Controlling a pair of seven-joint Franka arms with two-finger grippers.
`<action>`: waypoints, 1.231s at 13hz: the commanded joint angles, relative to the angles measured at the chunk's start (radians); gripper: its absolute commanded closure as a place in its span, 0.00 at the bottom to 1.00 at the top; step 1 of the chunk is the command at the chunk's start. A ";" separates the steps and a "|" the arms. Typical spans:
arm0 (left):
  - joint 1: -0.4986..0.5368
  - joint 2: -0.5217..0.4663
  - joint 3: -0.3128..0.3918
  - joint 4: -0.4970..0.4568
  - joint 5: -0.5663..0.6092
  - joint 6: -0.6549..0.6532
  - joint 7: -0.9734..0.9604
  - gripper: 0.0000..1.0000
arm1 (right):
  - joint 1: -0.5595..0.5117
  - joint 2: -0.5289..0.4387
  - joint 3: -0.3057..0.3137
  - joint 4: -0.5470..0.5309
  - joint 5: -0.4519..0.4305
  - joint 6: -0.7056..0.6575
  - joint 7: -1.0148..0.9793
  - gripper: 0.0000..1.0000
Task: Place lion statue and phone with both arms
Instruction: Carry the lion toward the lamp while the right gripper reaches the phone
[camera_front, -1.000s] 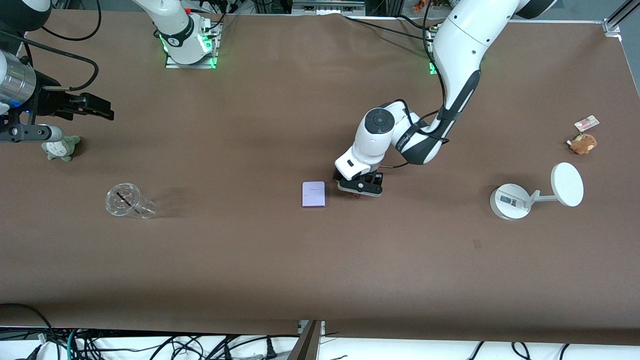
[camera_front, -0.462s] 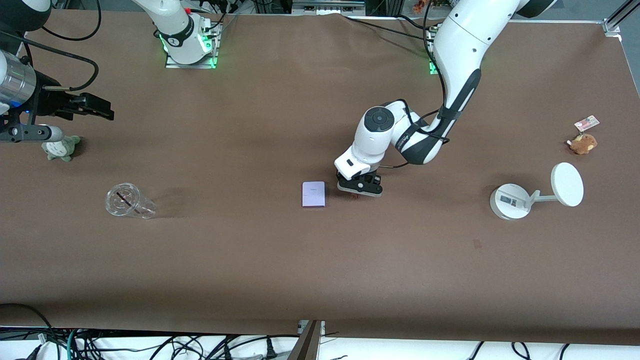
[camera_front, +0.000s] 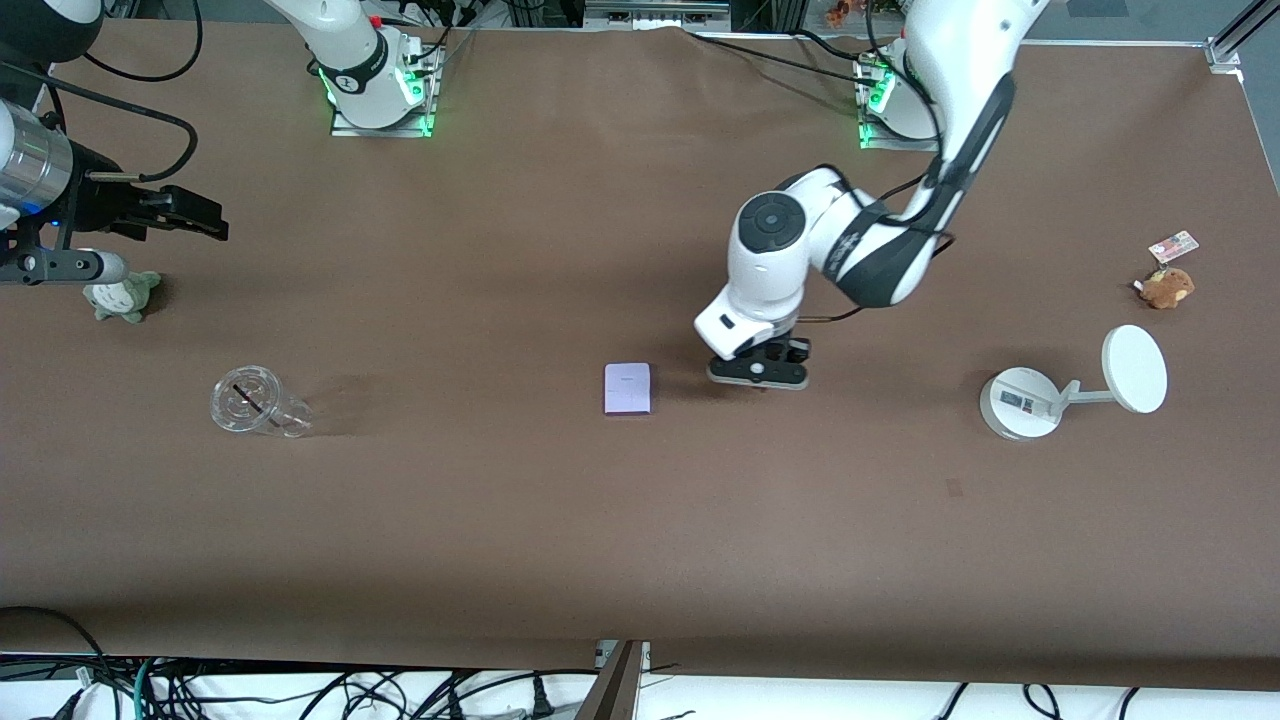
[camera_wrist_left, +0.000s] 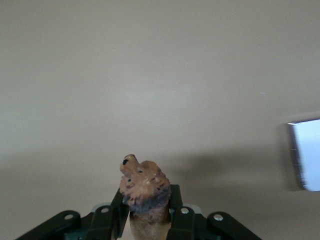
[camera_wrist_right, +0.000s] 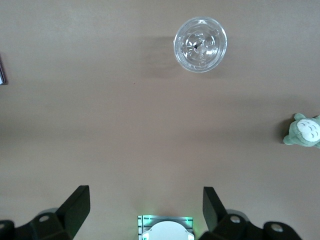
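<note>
A small orange-brown lion statue (camera_wrist_left: 144, 192) with a darker, ragged mane is seen clamped between the two black fingers (camera_wrist_left: 173, 210) of the left gripper (camera_wrist_left: 146, 220). Its head, with a dark nose tip, is raised clear of the fingers, while its lower body is hidden between them. Bare brown tabletop (camera_wrist_left: 150, 80) fills the rest of the view, and a soft shadow is cast on it just past the statue. A flat pale lavender-white phone (camera_wrist_left: 305, 154) with a dark edge is seen only in part, cut off by the frame, well apart from the statue.
</note>
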 joint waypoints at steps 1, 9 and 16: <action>0.145 -0.070 -0.010 -0.005 -0.120 -0.064 0.275 0.80 | 0.065 0.020 0.002 0.014 -0.011 -0.001 0.046 0.00; 0.434 0.005 -0.010 -0.038 -0.225 -0.052 0.529 0.80 | 0.366 0.274 0.002 0.204 0.004 0.065 0.338 0.00; 0.503 0.019 -0.010 -0.153 -0.208 0.112 0.586 0.81 | 0.458 0.547 0.004 0.278 0.112 0.440 0.408 0.00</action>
